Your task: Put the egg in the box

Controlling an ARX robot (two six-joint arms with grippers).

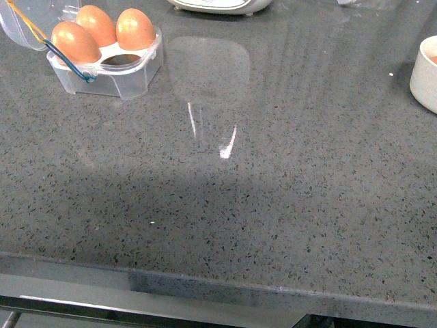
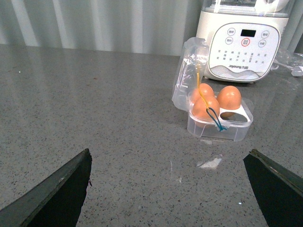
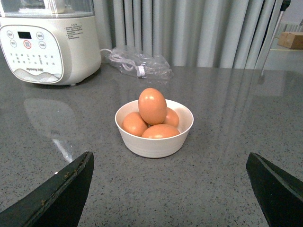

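Observation:
The clear box (image 1: pixel 130 82) stands at the counter's far left with its lid (image 1: pixel 17 20) open. It holds three brown eggs, and its near right slot (image 1: pixel 123 60) is empty. In the left wrist view the box (image 2: pixel 222 132) lies ahead of my open left gripper (image 2: pixel 168 189), well clear of it. A white bowl (image 3: pixel 154 144) holds several brown eggs, and one egg (image 3: pixel 152 106) stands upright on top of the others. My right gripper (image 3: pixel 168 189) is open just short of the bowl, with nothing between its fingers. Neither gripper shows in the front view.
A white kitchen appliance (image 2: pixel 241 40) stands behind the box, and also shows in the right wrist view (image 3: pixel 45 40). A clear bag with a cable (image 3: pixel 139 64) lies behind the bowl. The bowl (image 1: pixel 425 75) sits at the far right. The counter's front edge (image 1: pixel 205 280) runs close to me.

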